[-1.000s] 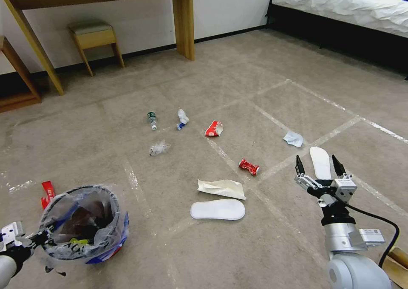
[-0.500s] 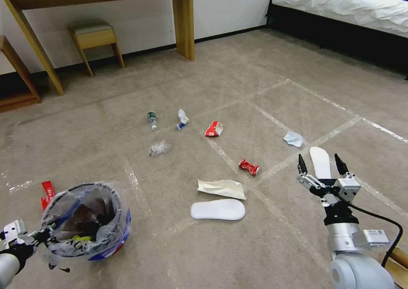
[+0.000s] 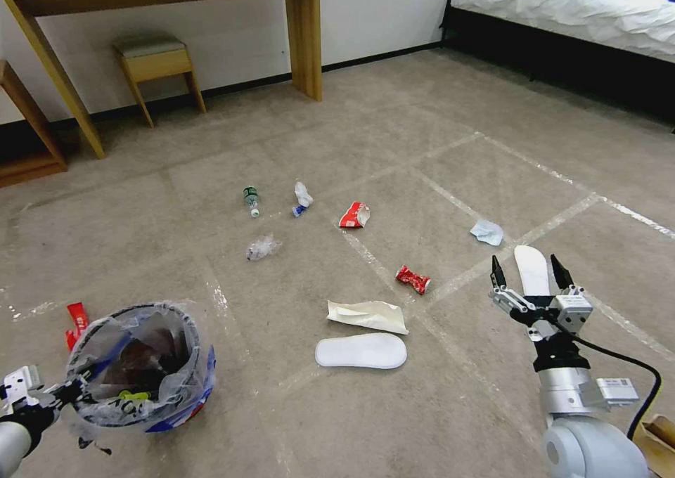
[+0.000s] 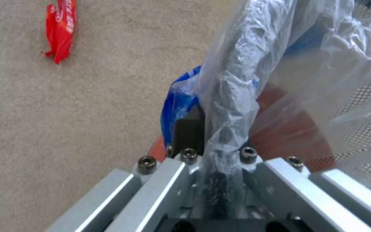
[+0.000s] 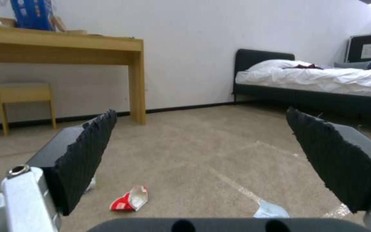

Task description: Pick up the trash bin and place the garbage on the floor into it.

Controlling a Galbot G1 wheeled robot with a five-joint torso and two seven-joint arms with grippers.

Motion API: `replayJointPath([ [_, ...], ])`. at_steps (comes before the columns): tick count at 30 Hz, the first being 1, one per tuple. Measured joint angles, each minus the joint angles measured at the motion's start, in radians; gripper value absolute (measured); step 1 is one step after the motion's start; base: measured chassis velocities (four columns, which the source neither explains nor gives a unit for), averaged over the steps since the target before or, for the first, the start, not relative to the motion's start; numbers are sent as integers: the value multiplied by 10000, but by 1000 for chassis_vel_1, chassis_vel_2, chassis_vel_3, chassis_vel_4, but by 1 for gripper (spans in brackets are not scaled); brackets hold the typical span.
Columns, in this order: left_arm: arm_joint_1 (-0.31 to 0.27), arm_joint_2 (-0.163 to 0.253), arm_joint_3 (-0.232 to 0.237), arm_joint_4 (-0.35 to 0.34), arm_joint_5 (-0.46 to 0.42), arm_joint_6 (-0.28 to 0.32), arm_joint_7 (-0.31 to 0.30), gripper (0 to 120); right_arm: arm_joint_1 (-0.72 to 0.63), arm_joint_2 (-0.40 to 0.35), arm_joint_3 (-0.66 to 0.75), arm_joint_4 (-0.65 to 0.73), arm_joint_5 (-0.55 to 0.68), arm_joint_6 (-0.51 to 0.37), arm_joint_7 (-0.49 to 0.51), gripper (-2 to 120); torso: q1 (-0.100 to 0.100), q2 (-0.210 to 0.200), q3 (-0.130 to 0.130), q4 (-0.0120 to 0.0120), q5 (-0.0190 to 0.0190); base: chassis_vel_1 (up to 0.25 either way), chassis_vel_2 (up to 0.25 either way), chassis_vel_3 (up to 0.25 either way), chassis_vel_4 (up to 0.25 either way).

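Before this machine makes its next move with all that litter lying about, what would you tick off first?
1. Left pincer shut on the trash bin rim: ok, the bag-wrapped rim sits between its fingers.
2. Bin upright, mouth facing up: ok.
3. Right pincer open and holding nothing: ok.
4. Right pincer close to a piece of garbage: not ok, it points level, well above the floor.
5. Room left in the bin: cannot tell; dark items already lie inside.
6. Red wrapper beside the bin not forgotten: not ok, it lies on the carpet.
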Motion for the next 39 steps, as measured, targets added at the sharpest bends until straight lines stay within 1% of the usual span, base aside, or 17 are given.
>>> replayJointPath([
  [12, -63, -17, 32, 90, 24, -4, 1, 1, 34, -30, -43, -62, -34, -12, -64, 100, 0, 0, -1, 0, 0, 0, 0, 0, 0],
  [28, 16, 36, 39, 70, 29, -9, 5, 1, 206, -74, -162, -198, -218, 36, -19, 100, 0, 0, 0, 0, 0, -61, 55, 55, -53],
  [33, 64, 70, 32, 83, 29, -14, 25, 1, 222, -312, -310, -209, -91, -65, 53, 100, 0, 0, 0, 0, 0, 0, 0, 0, 0],
  [34, 78, 86, 30, 86, 29, -16, 31, 1, 228, -516, -404, -206, 105, -303, 232, 100, 0, 0, 0, 0, 0, 0, 0, 0, 0],
  [35, 78, 86, 30, 86, 29, -16, 31, 1, 228, -516, -404, -206, 105, -303, 232, 100, 0, 0, 0, 0, 0, 0, 0, 0, 0],
  [36, 96, 98, 26, 87, 29, -18, 32, 1, 229, -765, -512, -135, 508, -692, 487, 100, 0, 0, 0, 0, 1, 0, 0, 0, 0],
  [38, 120, 111, 23, 94, 32, -23, 34, 1, 212, -1492, -765, 145, 1852, -2015, 1154, 100, 0, 0, -1, -1, 3, 0, 0, 0, 0],
  [39, 120, 111, 23, 94, 32, -23, 34, 1, 212, -1492, -765, 145, 1852, -2015, 1154, 100, 0, 0, -1, -1, 3, 0, 0, 0, 0],
])
